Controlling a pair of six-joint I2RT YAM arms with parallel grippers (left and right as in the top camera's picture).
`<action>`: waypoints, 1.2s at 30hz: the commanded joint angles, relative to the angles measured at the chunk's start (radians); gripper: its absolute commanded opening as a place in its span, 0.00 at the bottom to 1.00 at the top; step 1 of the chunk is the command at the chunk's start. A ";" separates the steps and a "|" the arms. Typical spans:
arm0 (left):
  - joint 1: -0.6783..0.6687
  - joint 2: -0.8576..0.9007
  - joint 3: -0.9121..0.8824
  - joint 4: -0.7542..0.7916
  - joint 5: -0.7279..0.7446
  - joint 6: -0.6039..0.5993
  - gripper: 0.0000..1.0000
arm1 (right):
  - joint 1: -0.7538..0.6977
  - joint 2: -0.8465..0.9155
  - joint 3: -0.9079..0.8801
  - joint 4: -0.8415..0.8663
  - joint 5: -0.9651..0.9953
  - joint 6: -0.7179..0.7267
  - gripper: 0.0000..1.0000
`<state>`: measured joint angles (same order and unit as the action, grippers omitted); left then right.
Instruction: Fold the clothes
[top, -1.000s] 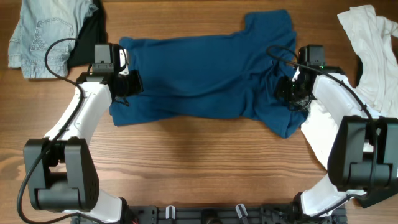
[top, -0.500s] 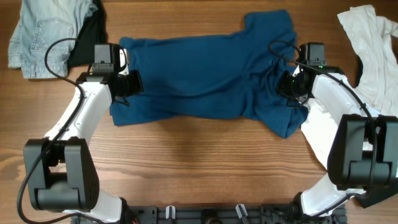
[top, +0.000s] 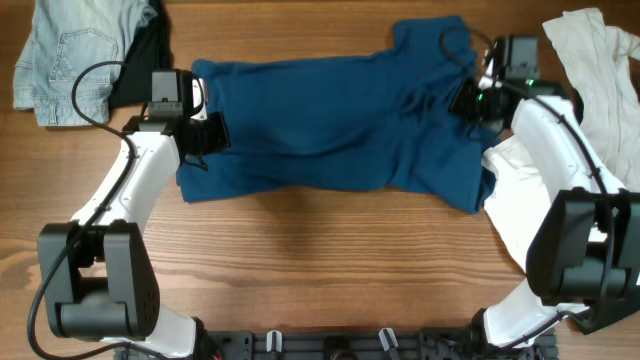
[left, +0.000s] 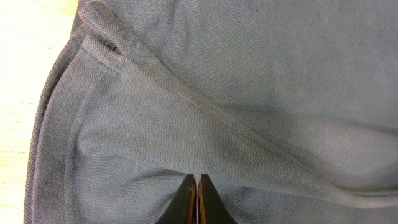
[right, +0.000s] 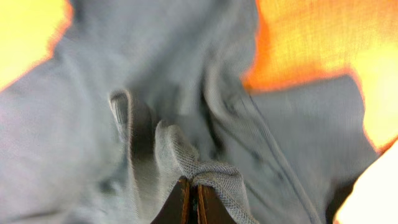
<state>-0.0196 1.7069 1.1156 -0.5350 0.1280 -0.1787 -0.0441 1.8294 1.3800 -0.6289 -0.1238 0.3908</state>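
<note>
The clothes here are chiefly a dark blue T-shirt spread across the far half of the wooden table. My left gripper sits at the shirt's left edge. In the left wrist view its tips are shut, with the blue knit lying flat beneath them, not held. My right gripper is at the shirt's right side, near the sleeve. The right wrist view shows it shut on a bunched fold of the same cloth, lifted off the table.
A pale denim piece and a black garment lie at the far left corner. A white shirt lies at the far right, and more white cloth is under the right arm.
The right gripper closed on the shirt's right side and moved toward the far edge, pulling that fabric up and flatter. The left arm has not moved.
</note>
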 joint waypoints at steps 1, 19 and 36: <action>0.000 -0.002 0.010 0.002 -0.010 -0.009 0.04 | 0.001 0.013 0.081 -0.011 -0.013 -0.036 0.04; 0.000 -0.002 0.010 0.004 -0.010 -0.008 0.12 | 0.000 0.077 0.089 -0.090 -0.009 -0.081 0.66; -0.002 0.037 0.413 -0.076 0.063 0.172 0.65 | 0.000 0.061 0.475 -0.285 -0.010 -0.284 0.97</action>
<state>-0.0196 1.7088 1.4044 -0.6315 0.2157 -0.1116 -0.0441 1.8973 1.8359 -0.9356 -0.1711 0.1444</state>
